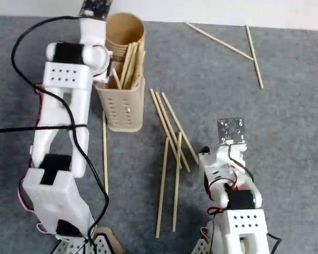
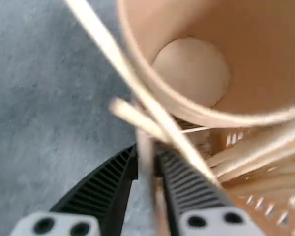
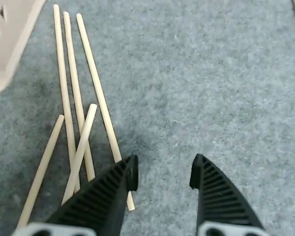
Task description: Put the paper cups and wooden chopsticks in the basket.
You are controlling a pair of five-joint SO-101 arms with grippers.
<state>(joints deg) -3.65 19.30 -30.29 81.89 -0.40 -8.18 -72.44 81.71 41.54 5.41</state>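
The left gripper (image 2: pixel 146 155) is clenched on one chopstick (image 2: pixel 146 177) over the basket (image 1: pixel 122 111) at 11 o'clock of the table. Paper cups (image 1: pixel 125 32) stand inside it. The right gripper (image 3: pixel 163 173) hangs released, with loose chopsticks (image 1: pixel 172 132) at its 9 o'clock.

Bearings: twelve o'clock was taken as the way the left gripper (image 2: pixel 147 156) pointed.
Left gripper: its two black ribbed fingers (image 2: pixel 187 187) were drawn close together, with a blurred chopstick (image 2: pixel 146 169) pinched between them.
Paper cup (image 2: pixel 196 69): it sat toward one o'clock from the gripper, mouth open to the camera, pale round bottom visible inside.
Long chopstick (image 2: pixel 113 59): it slanted from eleven o'clock across the cup's rim down toward the right finger.
Basket (image 2: pixel 255 201): it lay at about three o'clock, a tan slotted wall just beside one finger.
Chopsticks (image 2: pixel 258 157): a bundle lay between the cup's rim and the basket wall.
Surface (image 2: pixel 44 98): grey and felt-like, it spread from nine to eleven o'clock.
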